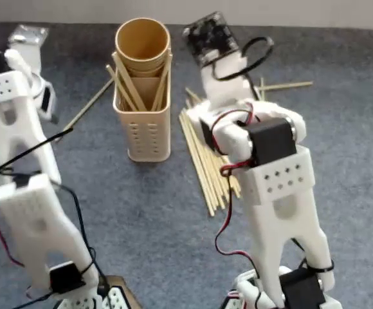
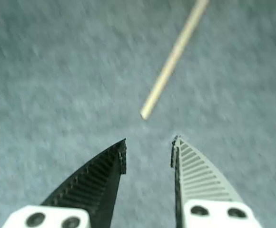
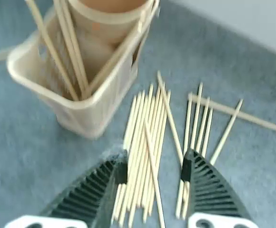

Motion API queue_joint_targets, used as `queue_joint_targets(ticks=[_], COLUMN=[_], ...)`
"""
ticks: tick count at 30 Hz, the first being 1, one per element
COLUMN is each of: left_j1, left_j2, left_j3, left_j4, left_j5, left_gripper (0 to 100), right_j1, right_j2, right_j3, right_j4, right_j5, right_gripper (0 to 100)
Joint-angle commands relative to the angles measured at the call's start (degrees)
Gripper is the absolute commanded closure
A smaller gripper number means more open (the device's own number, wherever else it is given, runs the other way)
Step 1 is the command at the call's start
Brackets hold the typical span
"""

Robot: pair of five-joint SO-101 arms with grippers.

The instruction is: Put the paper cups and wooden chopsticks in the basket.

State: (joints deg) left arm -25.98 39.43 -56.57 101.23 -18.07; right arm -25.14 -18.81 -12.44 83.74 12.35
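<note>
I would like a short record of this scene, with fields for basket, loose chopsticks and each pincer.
basket: upright on table, holds stacked cups and several chopsticks
pile: loose chopsticks on table beside basket
single chopstick: on table, basket's other side
left pincer: open, empty, near single chopstick's end
right pincer: open, empty, over pile

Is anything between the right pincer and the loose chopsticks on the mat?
Nothing visible. The open right pincer hangs directly over the chopsticks, with the basket off to one side.
</note>
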Motion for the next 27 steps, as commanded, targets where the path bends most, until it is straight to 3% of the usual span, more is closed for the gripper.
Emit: queue_joint_targets(ticks=[1, 6, 17, 23, 27], left_j1=[2.77, 6.29, 6.2, 5.67, 4.09], left_j2=[16.84, 28.26, 39.43, 39.25, 36.44], left_j3=[-25.54, -33.98, -34.33, -34.68, -34.68], left_j4=[0.7, 0.44, -1.85, -2.2, -5.8], left_j5=[-0.62, -4.22, -6.68, -6.68, -6.42], left_gripper=[83, 83, 84, 99, 91], right_j1=[0.84, 0.66, 0.66, 0.66, 0.75], right_j2=[-2.24, -2.24, -2.24, -2.24, -2.24], right_j3=[5.76, 10.42, 10.24, 10.59, 10.68], right_j4=[2.07, 1.98, 1.19, 1.27, 1.36], right_j5=[3.08, 4.92, 5.01, 5.01, 5.01], right_gripper=[80.2, 80.2, 80.2, 80.2, 80.2])
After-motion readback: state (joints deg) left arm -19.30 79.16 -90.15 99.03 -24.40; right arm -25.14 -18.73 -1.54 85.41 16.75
